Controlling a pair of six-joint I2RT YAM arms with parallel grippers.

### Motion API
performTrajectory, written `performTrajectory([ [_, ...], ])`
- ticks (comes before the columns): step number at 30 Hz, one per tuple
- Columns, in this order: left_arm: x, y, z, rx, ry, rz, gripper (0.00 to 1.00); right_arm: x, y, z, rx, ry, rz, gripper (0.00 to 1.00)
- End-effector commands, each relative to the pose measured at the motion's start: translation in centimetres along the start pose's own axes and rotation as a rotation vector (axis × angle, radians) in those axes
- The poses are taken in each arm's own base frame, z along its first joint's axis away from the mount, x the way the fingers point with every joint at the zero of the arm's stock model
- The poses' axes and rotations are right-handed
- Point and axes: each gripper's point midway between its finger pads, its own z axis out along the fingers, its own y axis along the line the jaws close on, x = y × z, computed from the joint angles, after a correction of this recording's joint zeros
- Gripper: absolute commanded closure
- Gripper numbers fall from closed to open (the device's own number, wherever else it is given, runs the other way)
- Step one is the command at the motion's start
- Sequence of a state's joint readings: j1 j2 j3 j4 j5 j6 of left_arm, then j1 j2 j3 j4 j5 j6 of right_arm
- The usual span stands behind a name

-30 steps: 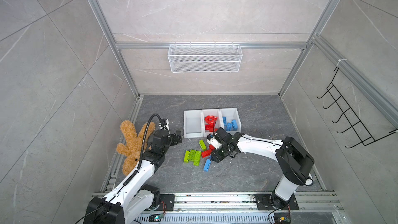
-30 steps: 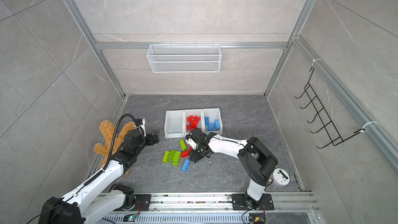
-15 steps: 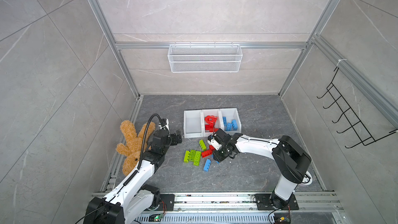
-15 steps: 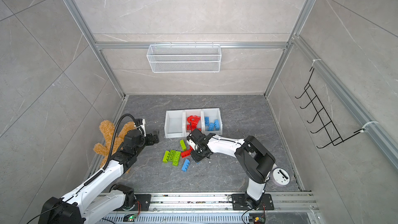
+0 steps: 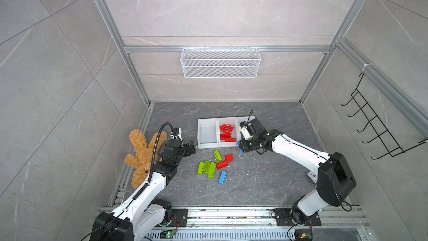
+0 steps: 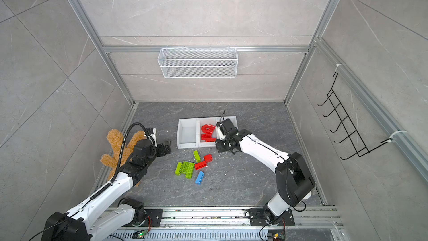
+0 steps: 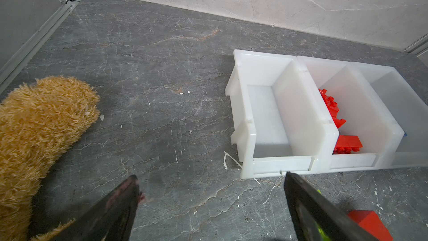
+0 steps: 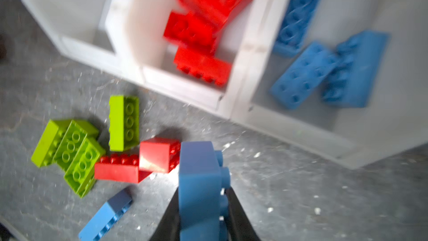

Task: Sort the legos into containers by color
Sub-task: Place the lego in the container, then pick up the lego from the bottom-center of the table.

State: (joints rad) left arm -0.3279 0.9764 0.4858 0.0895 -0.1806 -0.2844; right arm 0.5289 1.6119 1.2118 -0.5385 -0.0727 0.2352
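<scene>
Jaws on the outstretched right arm (image 5: pixel 298 151) clamp a blue lego (image 8: pixel 199 181), seemingly off the floor (image 5: pixel 254 181); left jaws gape.

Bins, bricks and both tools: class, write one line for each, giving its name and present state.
Left tool, open, empty.
Right tool, shut on held blue brick.
Bin nearest left arm, empty.
Middle bin, holds sorted red bricks.
Bin nearest right arm, holds sorted blue bricks.
Green bricks, loose, unsorted.
Loose red bricks, unsorted.
Loose blue brick, unsorted.
</scene>
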Motion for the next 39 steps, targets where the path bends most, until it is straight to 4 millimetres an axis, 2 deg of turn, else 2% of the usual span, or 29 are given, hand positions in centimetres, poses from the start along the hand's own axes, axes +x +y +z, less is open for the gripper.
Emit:
performTrajectory([
  [1, -1.0, -0.3, -0.4, 0.011, -0.035, 0.008, 0.01, -2.4, -3.1, 0.7, 0.074, -0.006, 0.04, 0.73],
  [4, -1.1, -0.4, -0.4, 0.012, -0.037, 0.008, 0.01, -4.0, -4.5, 2.1, 0.087, -0.004, 0.069, 0.73],
  [7, -1.2, -0.3, -0.5, 0.011, -0.041, 0.008, 0.0, -4.6, -5.1, 3.5, 0.076, 0.014, 0.096, 0.73],
  [10, -1.3, -0.2, -0.7, 0.007, -0.048, 0.008, 0.01, -4.9, -6.0, 3.9, 0.085, 0.009, 0.115, 0.7],
  [12, -1.4, -0.2, -0.8, 0.007, -0.053, 0.008, 0.01, -5.0, -6.4, 3.8, 0.097, 0.01, 0.119, 0.64],
  [15, -1.3, -0.2, -0.8, 0.007, -0.051, 0.006, 0.01, -5.3, -6.5, 3.1, 0.099, -0.007, 0.121, 0.47],
  [19, -1.4, -0.3, -0.8, 0.009, -0.052, 0.004, 0.01, -5.1, -5.5, 0.8, 0.062, -0.036, 0.134, 0.43],
  [21, -1.4, -0.2, -0.8, 0.007, -0.052, 0.004, 0.01, -3.9, -3.2, -0.3, -0.029, -0.039, 0.169, 0.44],
  [23, -1.4, -0.2, -0.8, 0.006, -0.052, 0.006, 0.01, -1.1, 0.0, -0.7, -0.117, -0.01, 0.188, 0.44],
  [27, -1.4, -0.2, -0.8, 0.007, -0.054, 0.001, 0.0, 5.4, 5.8, -0.1, -0.174, 0.064, 0.179, 0.44],
  [30, -1.3, -0.2, -0.8, 0.008, -0.054, 0.001, 0.01, 8.9, 9.5, 0.5, -0.209, 0.093, 0.184, 0.43],
  [32, -1.2, -0.2, -0.7, 0.009, -0.05, 0.004, 0.01, 10.4, 11.0, 0.9, -0.188, 0.104, 0.171, 0.43],
  [36, -1.1, 0.0, -0.6, -0.005, -0.047, 0.006, 0.01, 13.2, 12.6, 2.4, -0.131, 0.167, 0.124, 0.42],
  [39, -1.0, -0.3, -0.4, 0.01, -0.041, 0.001, 0.01, 14.3, 14.1, 3.4, -0.144, 0.191, 0.105, 0.41],
])
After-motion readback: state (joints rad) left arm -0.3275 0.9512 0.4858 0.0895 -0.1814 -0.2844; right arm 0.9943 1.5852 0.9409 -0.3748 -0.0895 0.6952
